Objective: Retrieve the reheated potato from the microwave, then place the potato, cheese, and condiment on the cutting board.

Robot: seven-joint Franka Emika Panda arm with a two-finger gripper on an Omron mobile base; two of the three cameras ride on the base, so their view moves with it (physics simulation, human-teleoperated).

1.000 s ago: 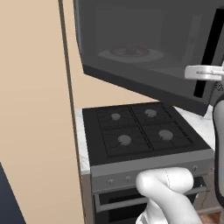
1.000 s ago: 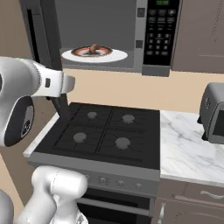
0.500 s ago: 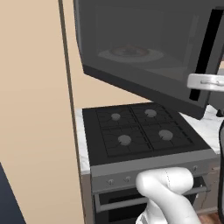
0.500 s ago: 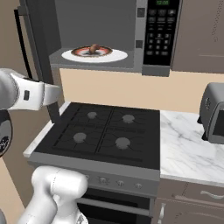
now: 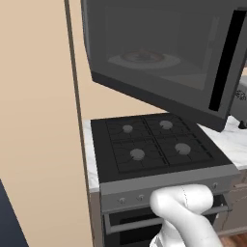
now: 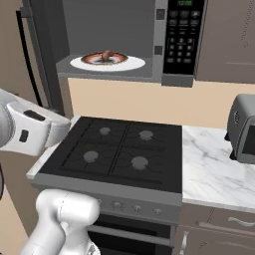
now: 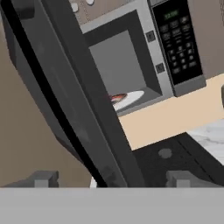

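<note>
- Potato [image 6: 106, 55] is seen on a white plate [image 6: 134, 63] inside the open microwave [image 6: 185, 37]; judged firm, light, best gripped across its middle.
- Gripper [image 7: 111, 180], at six o'clock in the hand view, is spread wide, empty, clear of the door.

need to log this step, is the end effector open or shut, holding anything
end effector: open, holding nothing, its fingertips clear of the microwave door.

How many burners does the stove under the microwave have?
4, in a square on the black stovetop: back left, back right, front left, front right. None looks hidden.
</note>
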